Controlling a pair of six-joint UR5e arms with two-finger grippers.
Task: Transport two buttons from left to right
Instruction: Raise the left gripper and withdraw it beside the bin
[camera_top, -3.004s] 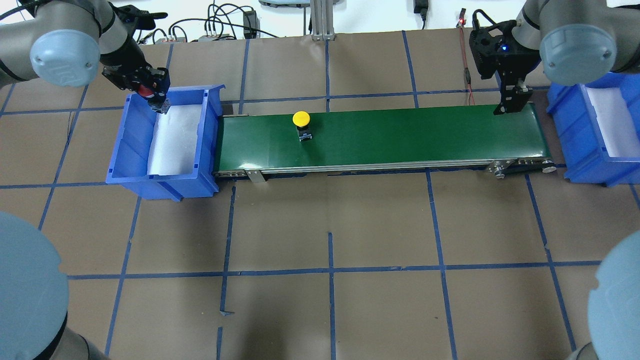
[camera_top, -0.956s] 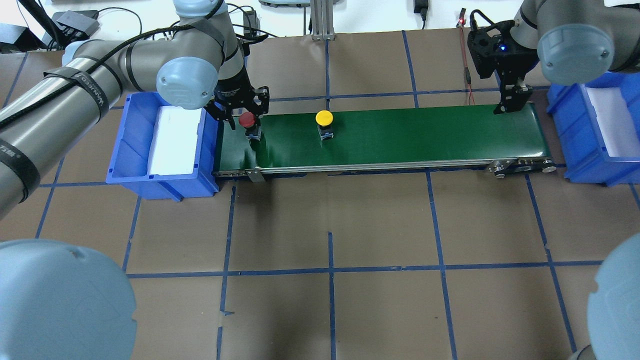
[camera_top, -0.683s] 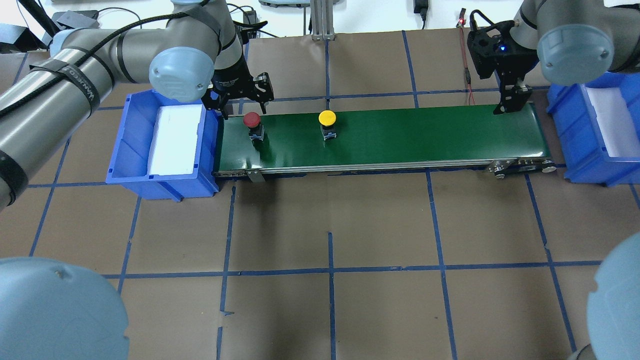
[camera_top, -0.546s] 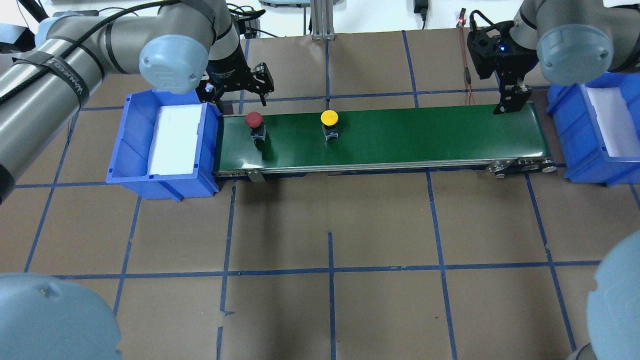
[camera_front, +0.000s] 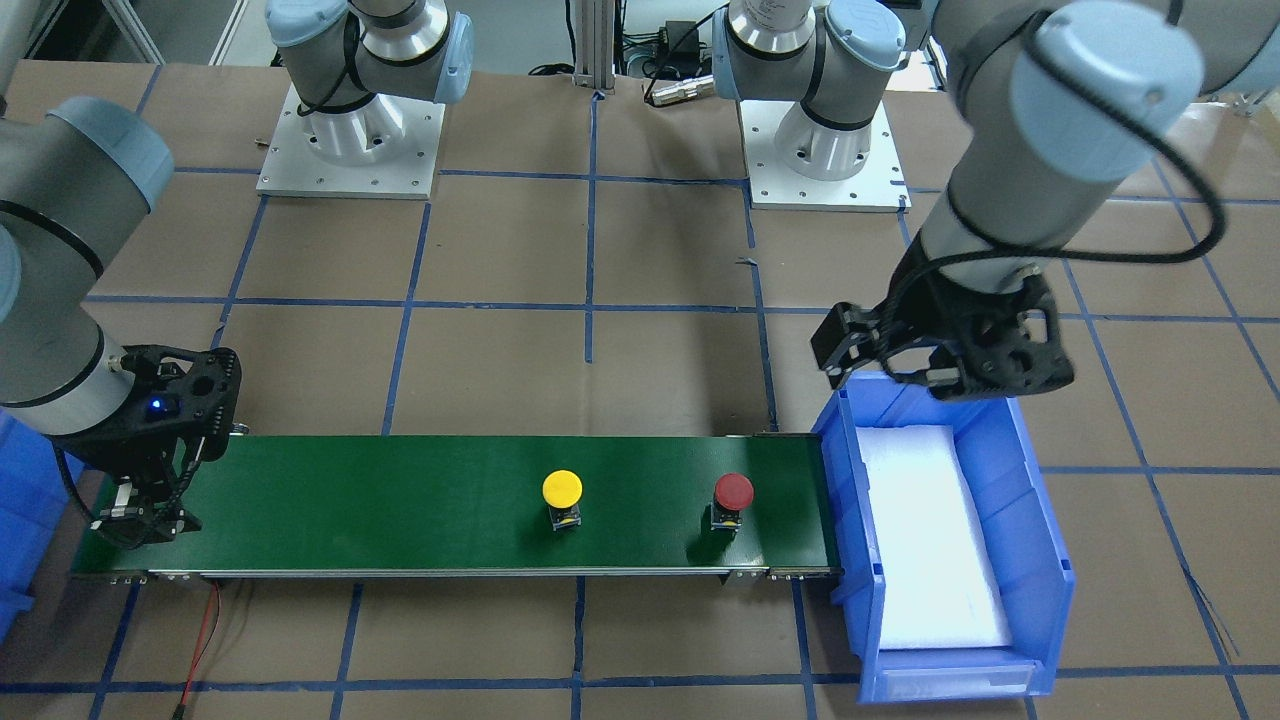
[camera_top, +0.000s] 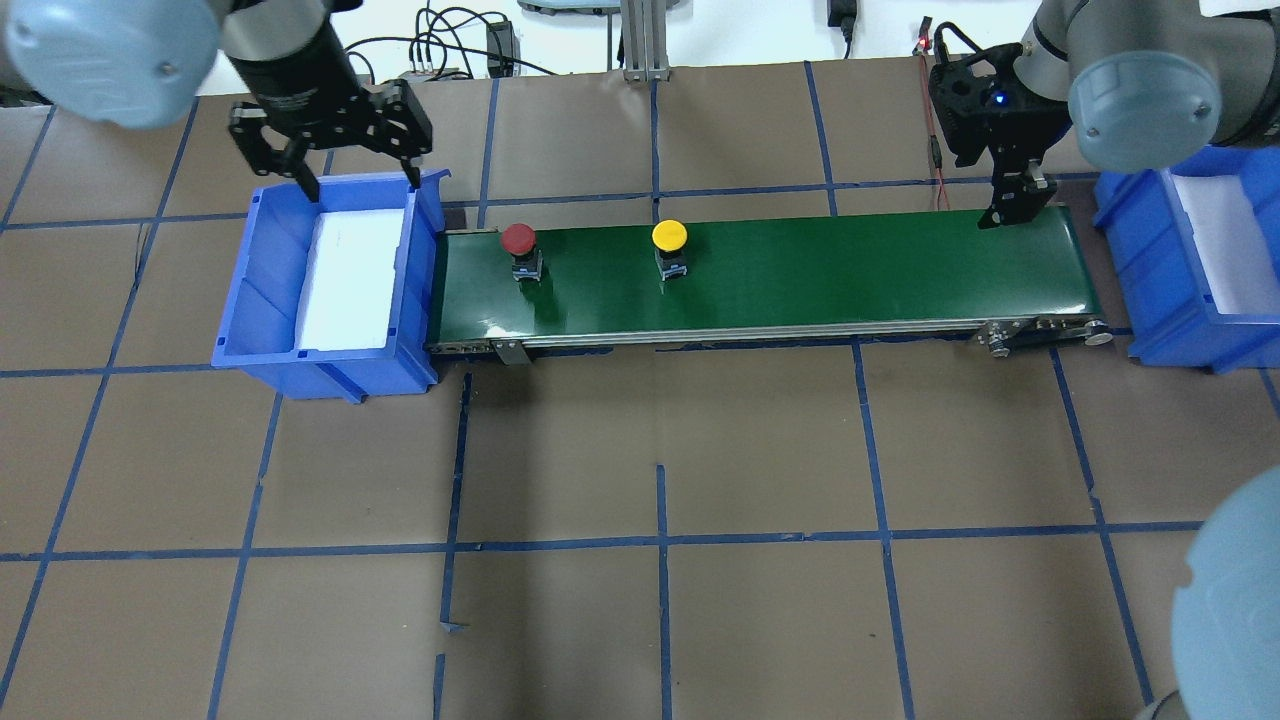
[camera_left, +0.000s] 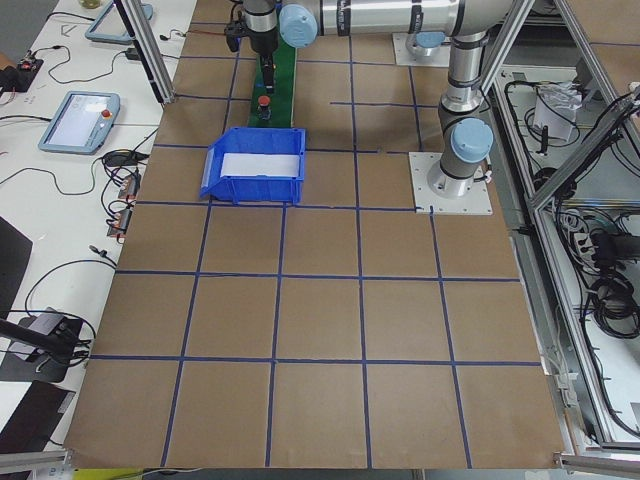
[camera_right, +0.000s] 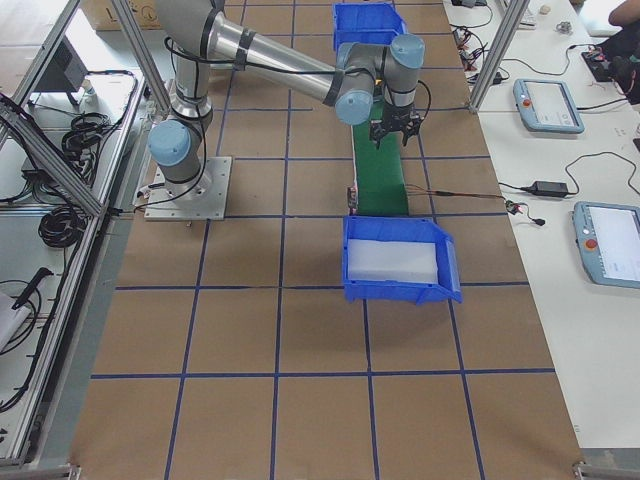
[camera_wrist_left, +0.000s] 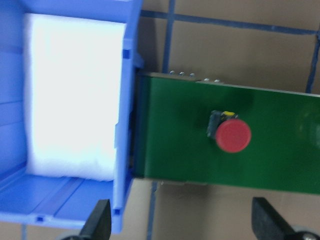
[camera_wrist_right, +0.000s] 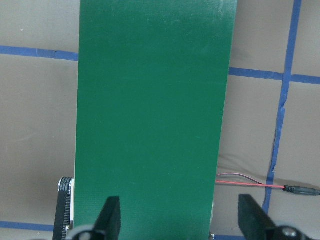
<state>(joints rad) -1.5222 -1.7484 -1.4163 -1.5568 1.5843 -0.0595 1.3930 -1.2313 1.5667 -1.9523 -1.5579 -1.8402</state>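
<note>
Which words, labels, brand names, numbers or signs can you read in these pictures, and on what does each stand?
None: no text can be read in any view.
Red button and yellow button: the caps show no marking.
Green belt: plain, no print shows.
Tablet on the side bench: whatever is on the screen is too small to read.
</note>
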